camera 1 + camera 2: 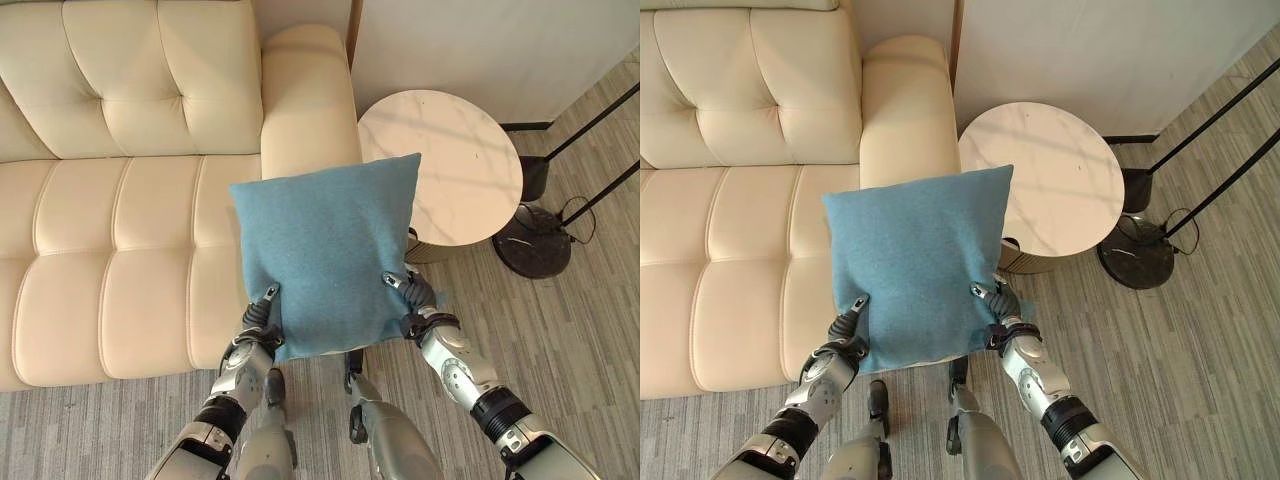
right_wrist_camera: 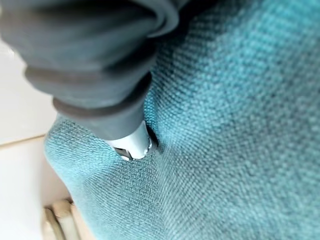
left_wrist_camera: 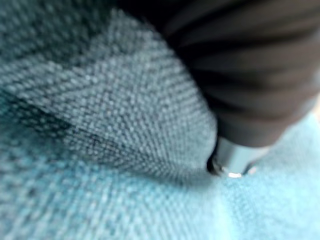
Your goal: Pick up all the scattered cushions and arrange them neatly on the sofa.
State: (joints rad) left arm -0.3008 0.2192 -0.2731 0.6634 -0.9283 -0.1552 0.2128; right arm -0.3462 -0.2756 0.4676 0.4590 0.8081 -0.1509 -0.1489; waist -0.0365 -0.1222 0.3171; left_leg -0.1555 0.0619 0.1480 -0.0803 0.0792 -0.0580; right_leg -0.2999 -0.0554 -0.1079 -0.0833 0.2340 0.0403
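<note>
Cushion (image 1: 325,250), blue-green, square, held up in the air between both hands, in front of the sofa's (image 1: 120,200) arm and seat. Flat face turned up toward the head camera, one upper corner reaching over the edge of the round table (image 1: 450,165). Gripped at its lower edge on two sides. Left hand (image 1: 257,322) at the lower left corner, thumb on the front face, other fingers hidden behind the fabric, so closed round the cushion in a pinch. Right hand (image 1: 415,300) at the lower right corner, thumb also pressed on the front face, rest of the fingers behind, pinching the cushion in the same way. Seen from the left wrist, woven cloth pressed close against the dark cover, with one silver finger sunk into a fold. Seen from the right wrist, same cloth, one silver finger pushed into a crease.

Sofa cream, tufted, leather-like, on the robot's left. Table with pale marbled top just beside the sofa arm, on the right. Two black lamp stands (image 1: 535,240) with round bases on the striped grey floor (image 1: 570,330), beyond the table, near the white wall (image 1: 480,50).
</note>
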